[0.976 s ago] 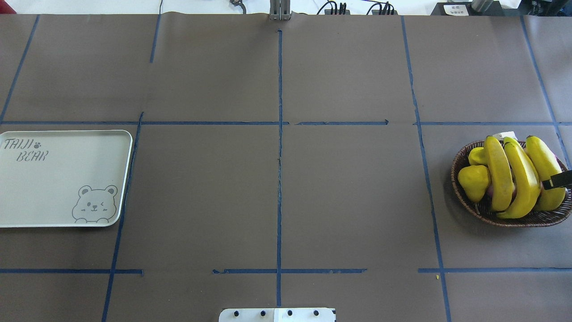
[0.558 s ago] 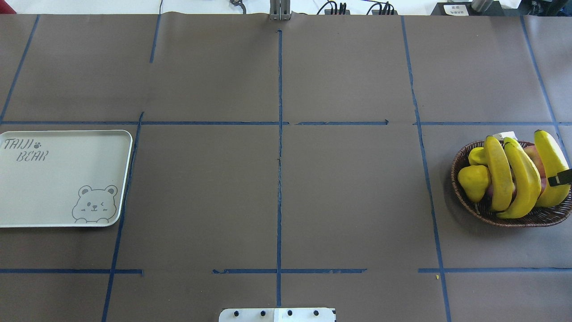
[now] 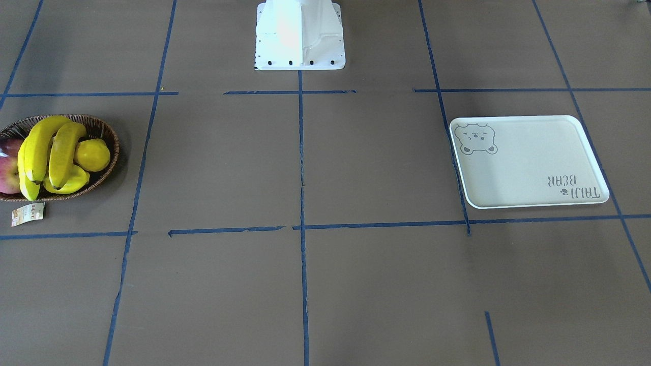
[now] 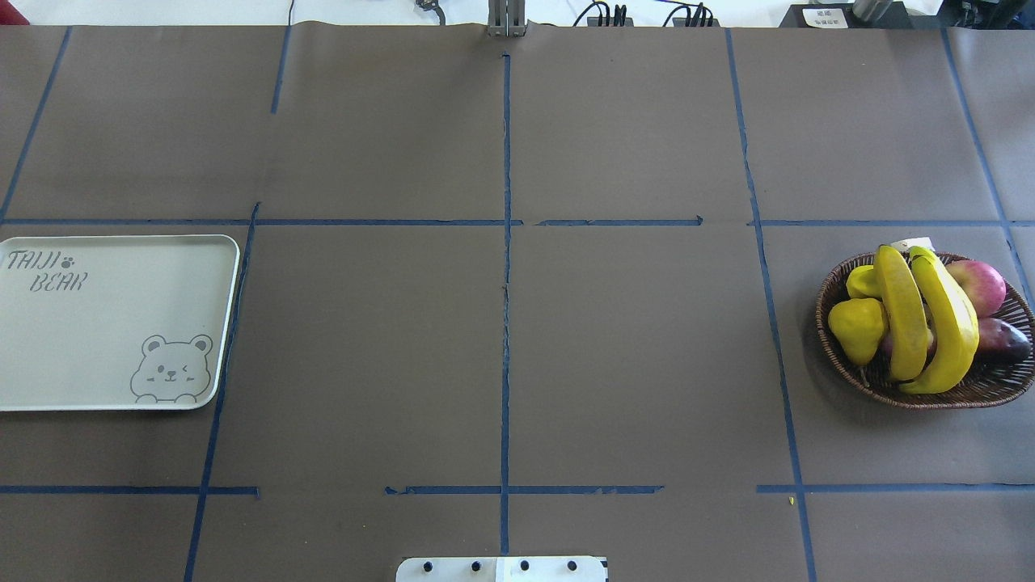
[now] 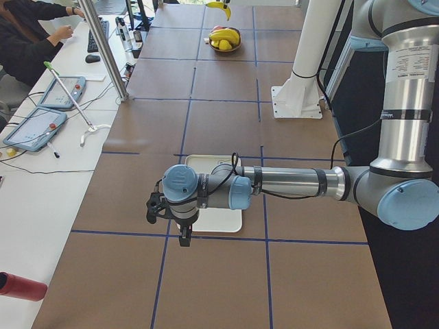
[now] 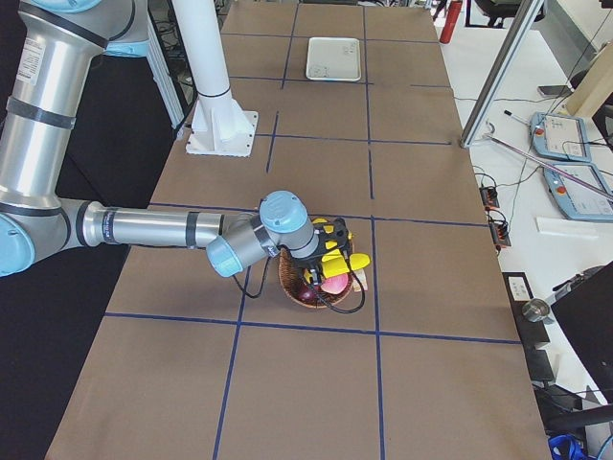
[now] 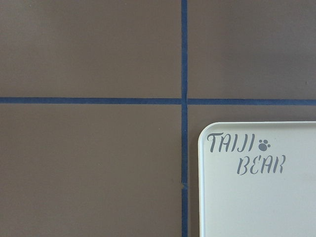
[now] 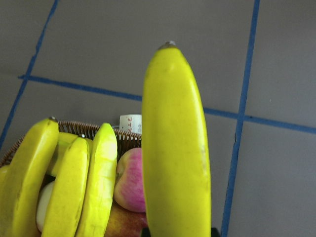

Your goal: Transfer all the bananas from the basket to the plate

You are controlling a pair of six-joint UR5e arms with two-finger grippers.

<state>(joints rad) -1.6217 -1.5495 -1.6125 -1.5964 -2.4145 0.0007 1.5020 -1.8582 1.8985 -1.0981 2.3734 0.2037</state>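
One banana (image 8: 173, 143) was held clamped in the right gripper (image 8: 178, 231) above the basket (image 4: 1003, 388), long axis straight out from it. The plate (image 4: 81, 339) was parked way across the bench, by the left gripper (image 5: 184, 236) (open or closed couldn't be told).

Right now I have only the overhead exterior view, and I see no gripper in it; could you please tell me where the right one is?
Observer: The exterior right view shows the right gripper above the basket.
Operator: Thank you. Is it carrying anything?
Observer: Yes. Its wrist camera shows a lifted banana held about level, clear of the basket.
Operator: And the left arm, please?
Observer: In the exterior left view the left gripper hangs near a corner of the plate. I cannot tell whether it is open.
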